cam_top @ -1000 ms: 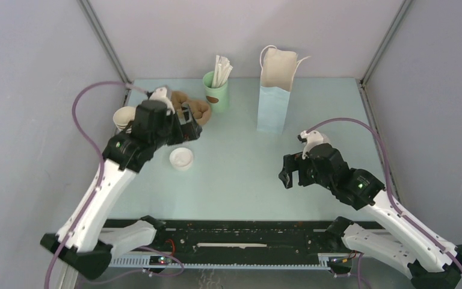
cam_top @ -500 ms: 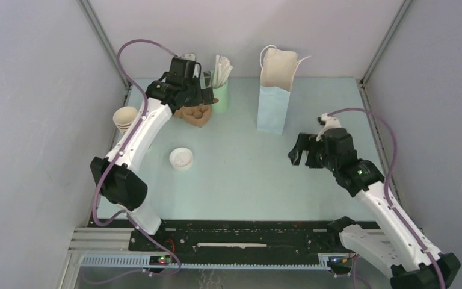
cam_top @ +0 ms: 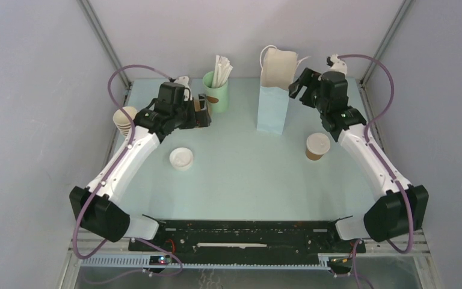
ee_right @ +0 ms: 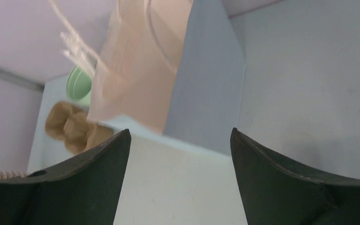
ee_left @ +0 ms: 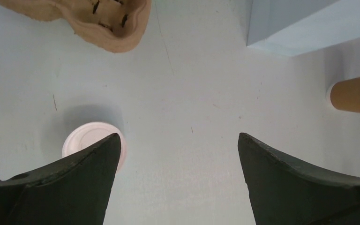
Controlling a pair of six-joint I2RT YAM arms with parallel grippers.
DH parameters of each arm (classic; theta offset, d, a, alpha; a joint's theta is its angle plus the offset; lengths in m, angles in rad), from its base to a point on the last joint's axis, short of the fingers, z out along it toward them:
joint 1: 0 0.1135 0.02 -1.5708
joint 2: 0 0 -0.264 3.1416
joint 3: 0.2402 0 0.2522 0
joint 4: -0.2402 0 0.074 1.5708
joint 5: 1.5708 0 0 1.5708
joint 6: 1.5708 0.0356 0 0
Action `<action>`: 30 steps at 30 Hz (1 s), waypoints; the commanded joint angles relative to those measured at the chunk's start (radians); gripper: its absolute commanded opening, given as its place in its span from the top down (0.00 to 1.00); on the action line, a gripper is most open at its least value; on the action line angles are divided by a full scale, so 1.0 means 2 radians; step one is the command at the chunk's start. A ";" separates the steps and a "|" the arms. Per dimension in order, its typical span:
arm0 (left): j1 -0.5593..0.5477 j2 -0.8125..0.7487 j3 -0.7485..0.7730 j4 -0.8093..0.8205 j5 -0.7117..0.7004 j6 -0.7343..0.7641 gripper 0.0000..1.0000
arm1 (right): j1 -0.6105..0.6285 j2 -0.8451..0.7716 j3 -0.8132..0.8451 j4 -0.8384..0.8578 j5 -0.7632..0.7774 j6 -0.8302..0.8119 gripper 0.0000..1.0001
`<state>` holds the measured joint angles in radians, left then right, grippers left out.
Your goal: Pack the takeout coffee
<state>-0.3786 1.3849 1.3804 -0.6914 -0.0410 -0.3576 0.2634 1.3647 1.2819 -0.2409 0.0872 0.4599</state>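
The takeout coffee (cam_top: 317,146), a small brown cup with a white lid, stands on the table right of the bag and also shows at the right edge of the left wrist view (ee_left: 354,93). The light blue paper bag (cam_top: 274,102) stands upright and open at the back. My right gripper (cam_top: 298,87) is open and empty, held high beside the bag's upper right; its view (ee_right: 180,130) shows the bag (ee_right: 206,70) close ahead. My left gripper (cam_top: 201,113) is open and empty above the table at the back left (ee_left: 178,136).
A loose white lid (cam_top: 181,158) lies on the table at the left, partly behind my left finger (ee_left: 86,138). A stack of cream cups (cam_top: 123,118) stands at the left edge. A mint-green cup with white sticks (cam_top: 215,90) and a brown pulp carrier (ee_left: 98,18) are at the back.
My right arm has swung up and back to the bag's top, and the coffee cup now shows on the table. My left gripper has drawn back and lower from the far left corner.
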 commanded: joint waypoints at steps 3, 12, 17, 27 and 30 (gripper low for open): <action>-0.002 -0.059 -0.044 0.020 0.017 0.000 0.00 | 0.031 0.116 0.158 -0.052 0.130 -0.032 0.19; -0.002 -0.105 -0.083 0.022 0.033 -0.003 0.00 | 0.094 0.253 0.366 -0.244 0.280 -0.101 0.30; -0.002 -0.128 -0.102 0.021 0.029 -0.003 0.00 | 0.104 0.253 0.365 -0.242 0.278 -0.110 0.30; -0.002 -0.149 -0.119 0.021 0.030 -0.012 0.00 | 0.080 0.269 0.369 -0.245 0.242 -0.120 0.53; -0.002 -0.148 -0.119 0.021 0.029 -0.013 0.00 | 0.080 0.273 0.372 -0.244 0.239 -0.128 0.54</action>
<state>-0.3794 1.1145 1.1572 -0.6670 0.0078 -0.3683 0.4259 1.8893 1.9770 -0.7185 0.5758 0.2390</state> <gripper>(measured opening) 0.996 0.469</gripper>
